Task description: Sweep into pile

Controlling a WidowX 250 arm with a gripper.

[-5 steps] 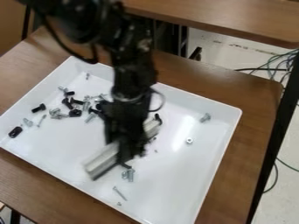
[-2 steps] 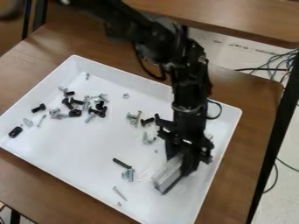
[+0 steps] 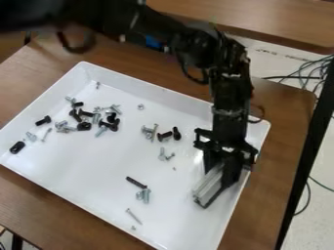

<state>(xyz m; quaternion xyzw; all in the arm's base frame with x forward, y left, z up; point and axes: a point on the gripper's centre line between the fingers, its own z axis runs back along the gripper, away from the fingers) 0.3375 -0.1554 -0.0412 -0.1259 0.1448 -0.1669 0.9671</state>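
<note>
Near the right wall of the white rectangular tray point(image 3: 94, 158), the long pale grey bar with dark lower edge point(image 3: 209, 188) is held clamped by the black two-finger gripper point(image 3: 219, 175). It has been carried rightward, away from the scattered silver and black screws point(image 3: 136, 182), so a return sweep toward the denser upper-left cluster point(image 3: 84, 126) seems needed.

the robot arm point(image 3: 225, 93) is mostly black, made from chunky joined segments, with a thin greyish band point(image 3: 228, 113) around its lower part. dark cables point(image 3: 189, 76) make loops outside it. one small patch point(image 3: 153, 42) is blue. the tool point(image 3: 218, 177) is black also, with angular sides.
</note>
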